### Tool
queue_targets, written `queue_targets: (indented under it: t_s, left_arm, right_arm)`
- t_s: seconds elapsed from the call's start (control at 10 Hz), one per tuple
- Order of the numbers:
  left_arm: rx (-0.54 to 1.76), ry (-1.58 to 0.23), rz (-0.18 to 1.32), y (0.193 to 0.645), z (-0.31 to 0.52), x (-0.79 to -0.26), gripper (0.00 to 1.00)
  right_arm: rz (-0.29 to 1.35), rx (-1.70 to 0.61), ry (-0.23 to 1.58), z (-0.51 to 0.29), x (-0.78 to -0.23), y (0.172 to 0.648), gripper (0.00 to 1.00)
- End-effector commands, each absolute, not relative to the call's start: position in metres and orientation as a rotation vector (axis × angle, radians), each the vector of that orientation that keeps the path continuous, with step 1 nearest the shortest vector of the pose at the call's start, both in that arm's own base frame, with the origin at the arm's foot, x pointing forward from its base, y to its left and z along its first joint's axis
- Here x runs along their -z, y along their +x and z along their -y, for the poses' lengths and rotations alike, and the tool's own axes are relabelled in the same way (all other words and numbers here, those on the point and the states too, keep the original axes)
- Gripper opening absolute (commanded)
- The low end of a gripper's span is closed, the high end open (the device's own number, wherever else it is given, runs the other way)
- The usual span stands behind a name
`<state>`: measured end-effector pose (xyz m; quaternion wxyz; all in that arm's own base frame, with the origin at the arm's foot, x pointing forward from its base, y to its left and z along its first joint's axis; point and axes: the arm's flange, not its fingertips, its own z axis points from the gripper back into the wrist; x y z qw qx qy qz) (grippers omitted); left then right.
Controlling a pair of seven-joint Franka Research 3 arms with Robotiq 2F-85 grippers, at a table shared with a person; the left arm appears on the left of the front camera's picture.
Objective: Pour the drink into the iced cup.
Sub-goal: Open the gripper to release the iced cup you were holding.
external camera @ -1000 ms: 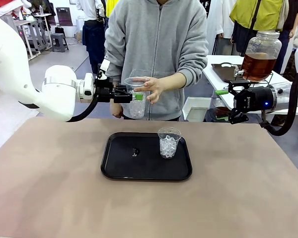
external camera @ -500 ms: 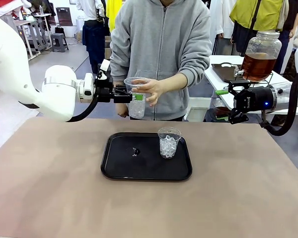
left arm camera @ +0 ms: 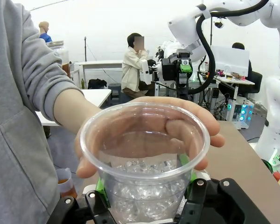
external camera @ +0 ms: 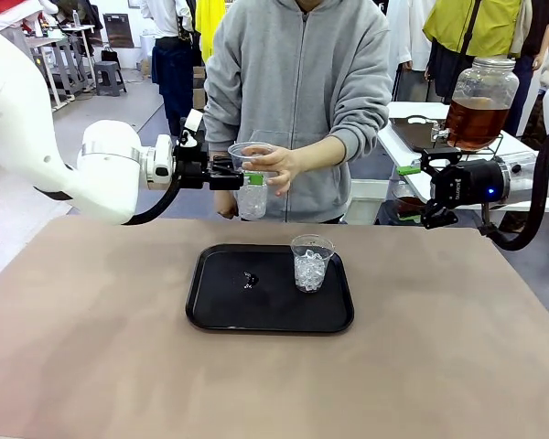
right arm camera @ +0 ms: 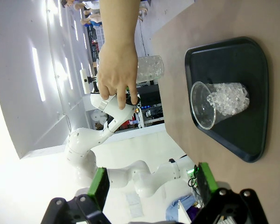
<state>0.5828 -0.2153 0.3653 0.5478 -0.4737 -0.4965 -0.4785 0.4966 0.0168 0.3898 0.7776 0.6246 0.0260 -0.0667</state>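
Left gripper (external camera: 249, 179) fingers clamp the iced cup (external camera: 252, 203) at upper centre, a person's hand (external camera: 276, 165) on it; right gripper (external camera: 417, 192) fingers gape empty. Best carried level.

table: brown top (external camera: 91, 366) is seen in front | floor (external camera: 133, 108): grey | stool (external camera: 110, 78): placed far left | wall (left arm camera: 107, 28): white, brightly lit
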Motion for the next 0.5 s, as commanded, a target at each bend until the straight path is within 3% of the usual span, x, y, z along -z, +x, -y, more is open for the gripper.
queue_targets:
  t_s: [0.0, 0.4]
  left_arm:
    - [1.140, -1.121, 1.184, 0.5815, 0.2162, -0.3676, 0.70]
    - [1.140, -1.121, 1.184, 0.5815, 0.2162, -0.3676, 0.70]
  right_arm:
    - [-0.052, 0.143, 1.345, -0.0172, -0.3908, 0.4967, 1.00]
    - [-0.052, 0.143, 1.345, -0.0172, -0.3908, 0.4967, 1.00]
